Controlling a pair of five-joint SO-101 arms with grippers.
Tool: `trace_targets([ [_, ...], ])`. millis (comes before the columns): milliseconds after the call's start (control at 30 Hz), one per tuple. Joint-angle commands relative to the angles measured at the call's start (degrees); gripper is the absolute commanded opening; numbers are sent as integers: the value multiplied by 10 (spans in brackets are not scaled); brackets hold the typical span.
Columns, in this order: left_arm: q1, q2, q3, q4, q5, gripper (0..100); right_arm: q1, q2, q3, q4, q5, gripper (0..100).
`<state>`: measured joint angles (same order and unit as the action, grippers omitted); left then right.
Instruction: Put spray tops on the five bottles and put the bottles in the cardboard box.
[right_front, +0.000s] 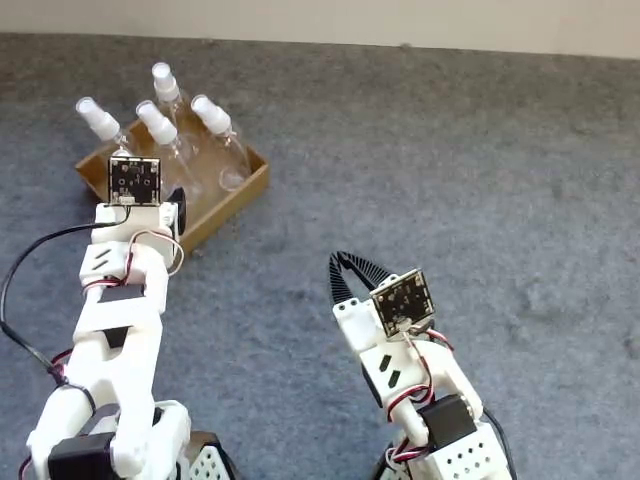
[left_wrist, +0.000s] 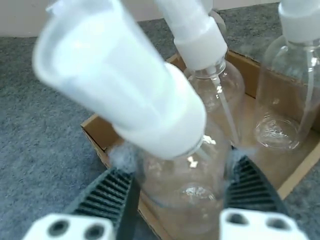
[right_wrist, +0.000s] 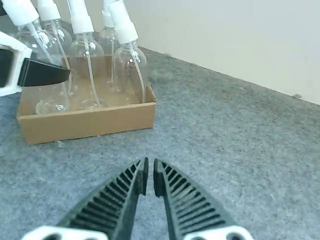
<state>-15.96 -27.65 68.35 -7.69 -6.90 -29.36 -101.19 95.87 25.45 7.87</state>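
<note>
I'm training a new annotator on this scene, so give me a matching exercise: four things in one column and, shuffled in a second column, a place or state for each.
Things
1. left gripper
2. right gripper
3. cardboard box
4. spray tops

Places or states
A. shut and empty, over the grey carpet
B. white, fitted on the bottles
C. closed around a clear bottle at the box
D. brown, with bottles standing in it

Pairs: 1-C, 2-A, 3-D, 4-B
</note>
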Motion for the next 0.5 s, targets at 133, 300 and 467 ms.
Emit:
trace_targets([
  [133, -6, -1, 3, -2, 8, 109, 7, 0, 60, 1, 6, 21],
  [300, -6, -1, 6, 3, 8, 109, 7, 0, 60, 1, 6, 21],
  [467, -6, 7, 7, 4, 8, 109, 7, 0, 60, 1, 6, 21],
])
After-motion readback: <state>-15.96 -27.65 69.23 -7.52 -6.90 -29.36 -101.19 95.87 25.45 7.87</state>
